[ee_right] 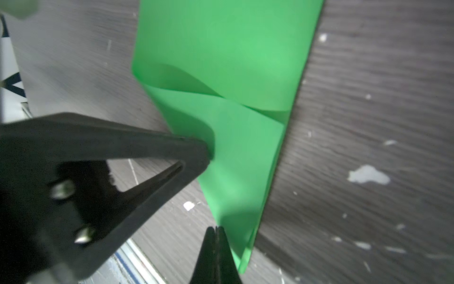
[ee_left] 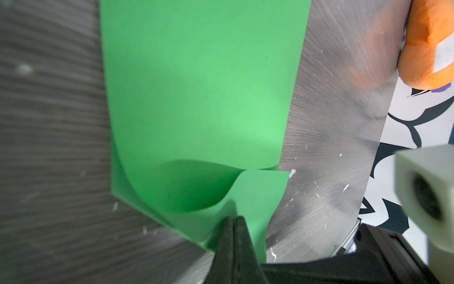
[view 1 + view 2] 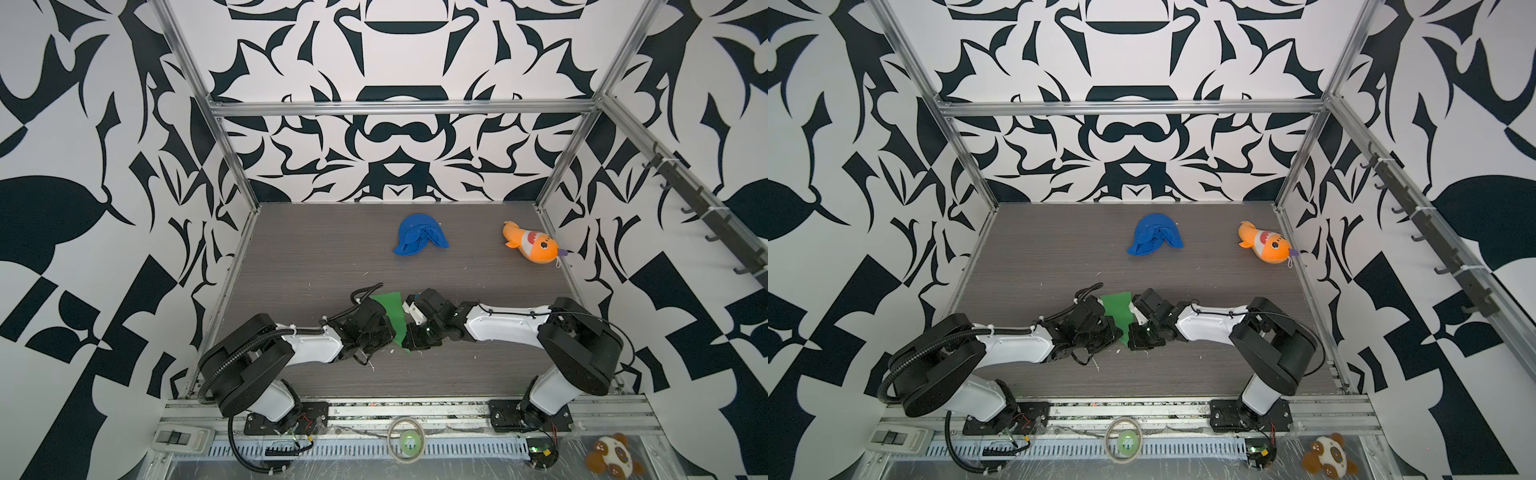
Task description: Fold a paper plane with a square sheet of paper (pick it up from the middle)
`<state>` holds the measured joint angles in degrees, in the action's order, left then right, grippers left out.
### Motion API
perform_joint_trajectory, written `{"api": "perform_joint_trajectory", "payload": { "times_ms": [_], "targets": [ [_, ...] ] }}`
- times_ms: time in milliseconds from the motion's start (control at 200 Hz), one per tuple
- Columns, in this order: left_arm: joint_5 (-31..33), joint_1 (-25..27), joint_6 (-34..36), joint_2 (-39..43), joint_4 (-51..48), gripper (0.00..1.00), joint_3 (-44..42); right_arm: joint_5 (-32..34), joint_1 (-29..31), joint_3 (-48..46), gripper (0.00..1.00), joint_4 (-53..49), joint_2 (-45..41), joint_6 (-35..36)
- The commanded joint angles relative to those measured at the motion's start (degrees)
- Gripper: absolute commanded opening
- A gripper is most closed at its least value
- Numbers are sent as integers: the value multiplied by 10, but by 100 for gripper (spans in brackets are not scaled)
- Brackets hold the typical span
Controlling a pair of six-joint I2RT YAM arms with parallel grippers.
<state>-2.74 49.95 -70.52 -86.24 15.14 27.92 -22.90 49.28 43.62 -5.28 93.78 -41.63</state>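
Note:
The square sheet of paper [image 3: 392,313] [image 3: 1119,311] is bright green and hangs between my two wrists at mid-table, just above the wood. It is folded over into a narrower strip with a loose curled flap [image 2: 196,186]. My left gripper [image 2: 234,218] is shut on top of a fold of the paper [image 2: 201,98]. Its black fingers [image 1: 194,152] also show in the right wrist view, on top of that flap. My right gripper [image 1: 216,228] is shut on the narrow lower end of the paper [image 1: 235,159]. No paper plane shape shows.
A blue cloth lump [image 3: 419,235] lies at the back middle of the table. An orange plush fish [image 3: 532,245] lies at the back right near the wall. A tape roll [image 3: 406,444] and a brown plush toy [image 3: 615,457] sit beyond the front rail.

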Motion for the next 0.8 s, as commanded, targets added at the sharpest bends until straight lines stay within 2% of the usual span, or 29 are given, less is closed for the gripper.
{"api": "perform_joint_trajectory", "payload": {
  "times_ms": [0, 250, 385, 490, 635, 800],
  "targets": [
    [27, -1, 8, -3, -71, 1, 1, 6, 4, 4, 2, -2, 3, 6],
    [21, -1, 87, 47, -148, 13, 48, 23, 4, -12, 1, -28, 20, 11],
    [4, -1, 122, 57, -156, 19, 63, 23, 3, -12, 1, -30, 26, 8],
    [-10, 1, 130, 45, -144, 19, 63, 22, 3, -9, 0, -32, 32, 7],
    [-16, 7, 137, 20, -149, 11, 76, 19, 4, -5, 0, -33, 40, 1],
    [-19, 8, 143, -5, -166, 8, 84, 20, 3, -2, 0, -41, 42, -1]
  ]
}}
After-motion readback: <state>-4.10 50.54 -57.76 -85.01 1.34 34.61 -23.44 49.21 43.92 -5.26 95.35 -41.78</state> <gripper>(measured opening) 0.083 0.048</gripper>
